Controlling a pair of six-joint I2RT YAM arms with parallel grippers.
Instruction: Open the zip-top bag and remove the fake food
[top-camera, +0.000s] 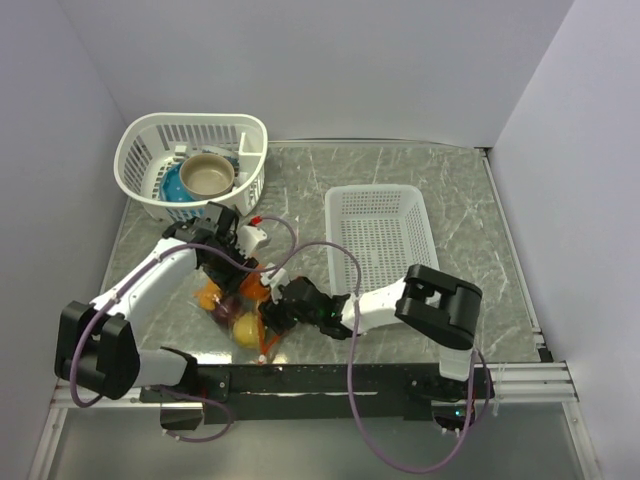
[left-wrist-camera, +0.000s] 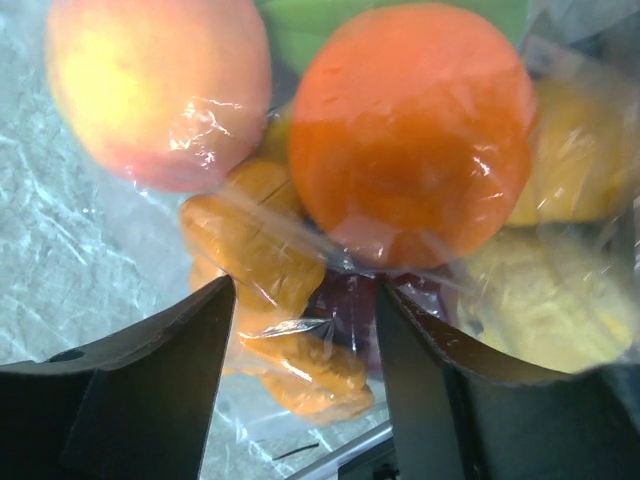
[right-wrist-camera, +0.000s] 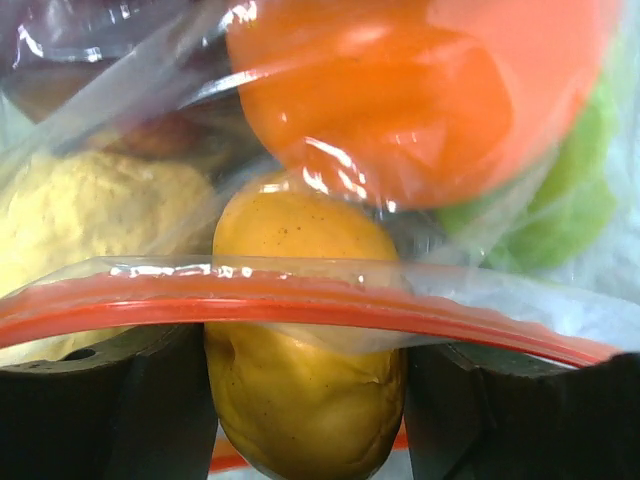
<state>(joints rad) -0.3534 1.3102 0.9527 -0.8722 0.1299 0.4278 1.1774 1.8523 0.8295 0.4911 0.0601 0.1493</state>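
Here, bag (top-camera: 228, 306), zip (right-wrist-camera: 300, 311) facing right fingers (right-wrist-camera: 100, 420), left fingers (left-wrist-camera: 130, 400) opposite, both ajar, hold unclear

- Left arm (top-camera: 150, 278) and right arm (top-camera: 375, 303): white links, bulky black joints.
- Purple cables (top-camera: 350, 385) loop along both.
- Left claw (left-wrist-camera: 305, 330): matte black, wedge-shaped fingers (left-wrist-camera: 150, 390).
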